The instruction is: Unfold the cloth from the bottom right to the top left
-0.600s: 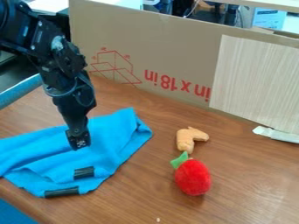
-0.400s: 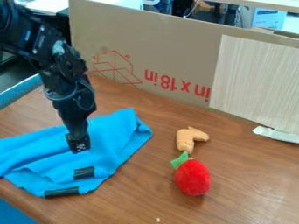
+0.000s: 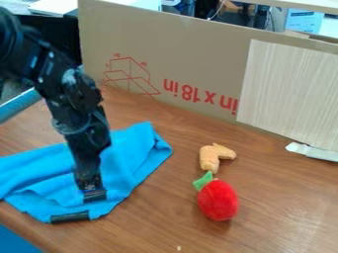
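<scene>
"How does the cloth (image 3: 129,155) look?"

"Bright blue, folded over itself in loose, rumpled layers, with two black strips along its near part. It lies on the left of the tabletop (image 3: 277,197), close to the lower-left edge."

"And the gripper (image 3: 91,187)?"

"Pointing down over the cloth, its tip right by the upper strip (image 3: 95,195). I can't tell whether it's open or closed, or holding any fabric."

"Anything different from the earlier frame?"

"The gripper has come down toward the strips from nearer the cloth's middle. The folds look unchanged."
</scene>
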